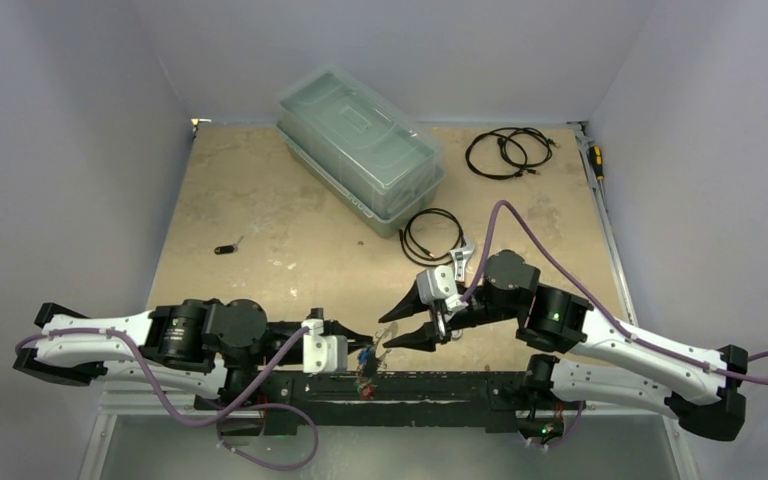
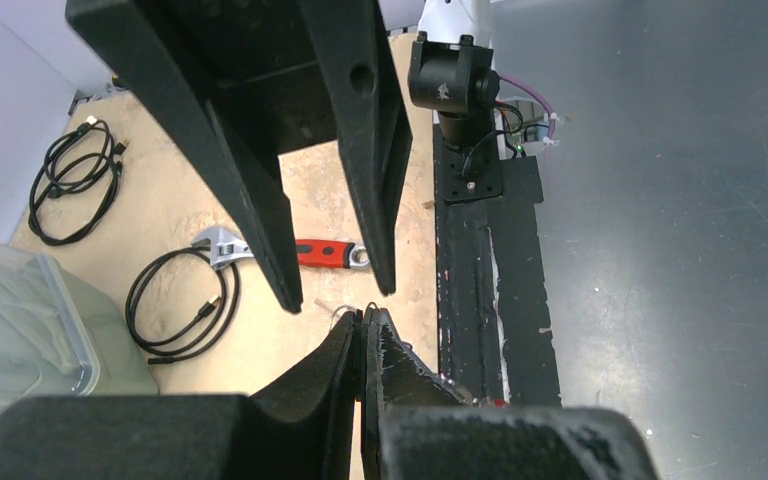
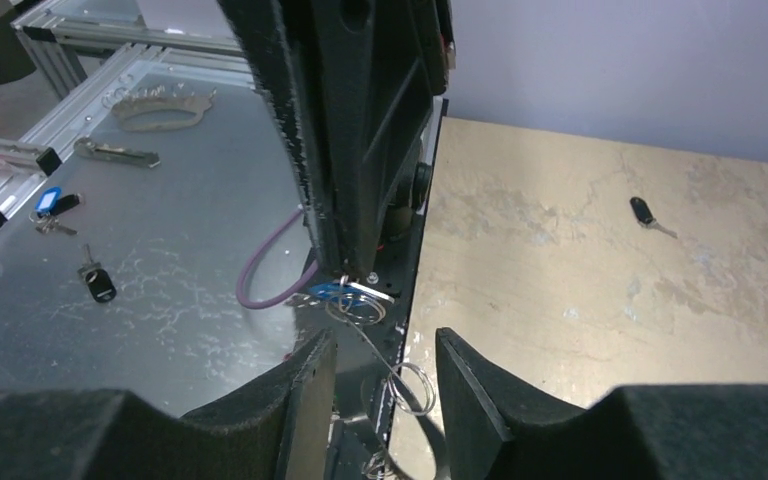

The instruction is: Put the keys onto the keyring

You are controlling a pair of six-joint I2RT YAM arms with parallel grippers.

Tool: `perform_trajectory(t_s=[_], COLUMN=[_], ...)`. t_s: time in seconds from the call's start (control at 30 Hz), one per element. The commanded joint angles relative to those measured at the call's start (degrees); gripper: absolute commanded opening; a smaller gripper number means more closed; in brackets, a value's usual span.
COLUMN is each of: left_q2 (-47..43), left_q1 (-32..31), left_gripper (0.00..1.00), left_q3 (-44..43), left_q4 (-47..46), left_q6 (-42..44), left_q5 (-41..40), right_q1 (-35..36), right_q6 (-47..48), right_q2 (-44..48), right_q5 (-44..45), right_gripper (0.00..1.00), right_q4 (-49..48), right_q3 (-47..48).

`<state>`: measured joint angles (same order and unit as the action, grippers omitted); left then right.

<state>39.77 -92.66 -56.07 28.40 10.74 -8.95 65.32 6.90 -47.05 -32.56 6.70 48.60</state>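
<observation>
At the far left of the counter (image 1: 260,200), a black-tagged key (image 1: 225,248) lies alone, well apart from both arms. Off the counter's near edge, a blue-tagged key (image 3: 48,201) and a second black-tagged one (image 3: 96,286) lie loose on the metal sheet (image 3: 190,250). At that near edge, toward the middle, the left tool (image 2: 365,318) is clamped tight on the thin wire of the keyring (image 3: 364,306). The ring hangs from the tool's tips in slack silvery loops, with a blue tag (image 3: 328,291) just beside the pinch. Facing it, the right tool (image 3: 385,352) has its fingers spread with nothing between the pads, and the dangling wire sits just ahead of them. This looks like the threading step: the left arm presents the ring so the right can work on it, while several keys are not yet on it. The next move probably calls for a fine, centred closure on that thin, springy wire without tugging it out of the left tool's hold. Further right, the red-handled wrench (image 2: 320,252) lies on the counter and plays no part.
</observation>
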Motion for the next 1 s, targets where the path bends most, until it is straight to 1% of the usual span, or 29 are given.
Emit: perform_trajectory(t_s=[0.0,0.23,0.5,0.7,0.97], left_q2=[0.48,0.69,1.19,0.97,1.01], left_q1=[-0.06,-0.06,-0.06,-0.06,-0.06], left_gripper=[0.0,0.0,0.0,0.0,0.0], left_q3=[-3.49,-3.34,-3.6,-3.58,-3.69], left_q4=[-3.06,-3.44,-3.71,-4.08,-4.58], left_q6=[0.96,1.0,1.06,1.0,1.01], left_q5=[-0.01,0.54,2.01,2.06,1.06], right_q1=[0.16,0.16,0.16,0.16,0.16], right_q6=[-0.49,-0.5,0.21,0.4,-0.15], right_q2=[-1.38,-1.9,-2.75,-4.51,-4.38], right_q5=[1.74,0.84,1.41,-0.39,-4.79], right_gripper=[0.43,0.4,0.42,0.42,0.41], right_q4=[-2.74,-3.82,-5.27,-5.46,-5.01], right_q3=[-0.01,-0.77,-1.05,-0.8,-1.08])
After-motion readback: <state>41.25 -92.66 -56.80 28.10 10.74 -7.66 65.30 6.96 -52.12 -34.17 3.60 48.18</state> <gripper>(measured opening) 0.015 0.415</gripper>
